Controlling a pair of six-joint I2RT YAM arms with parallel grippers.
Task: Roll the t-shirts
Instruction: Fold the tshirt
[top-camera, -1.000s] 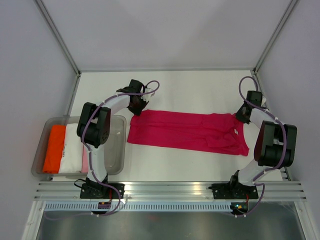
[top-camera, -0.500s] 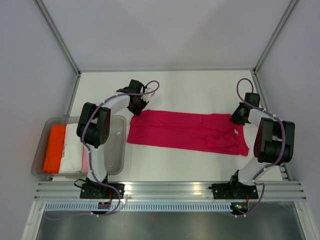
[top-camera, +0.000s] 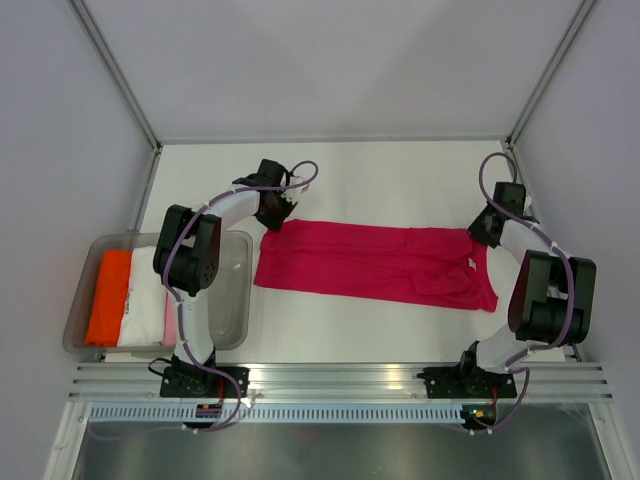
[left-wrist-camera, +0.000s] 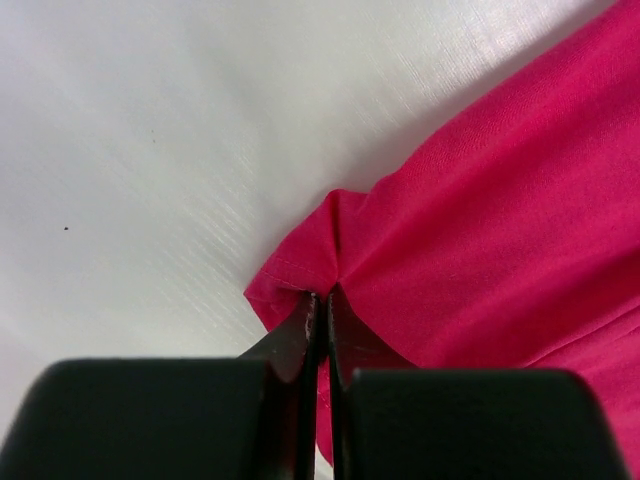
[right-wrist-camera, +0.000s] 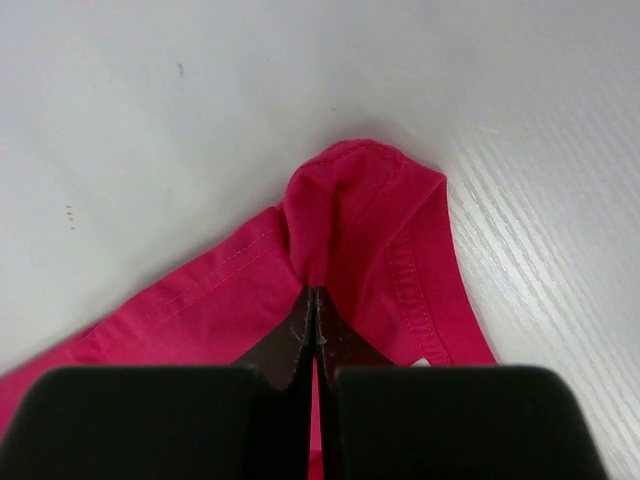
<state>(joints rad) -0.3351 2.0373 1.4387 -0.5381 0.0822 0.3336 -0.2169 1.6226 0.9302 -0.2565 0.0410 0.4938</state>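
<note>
The magenta t-shirt (top-camera: 375, 265) lies stretched between both sets of fingers: left gripper (top-camera: 273, 222) at its far left corner, right gripper (top-camera: 481, 232) at its far right.

Tub (top-camera: 238, 292) part behind left arm (top-camera: 188, 262); t-shirt (left-wrist-camera: 500, 230) beyond frame edge in both wrist views.

Magenta t-shirt (top-camera: 375, 262) is soft matt cloth with stitched hems, the white surface (top-camera: 400, 180) looks smooth with a faint streaky sheen, fingers (left-wrist-camera: 160, 420) are matt black plastic, the tub (top-camera: 236, 292) is clear plastic.
</note>
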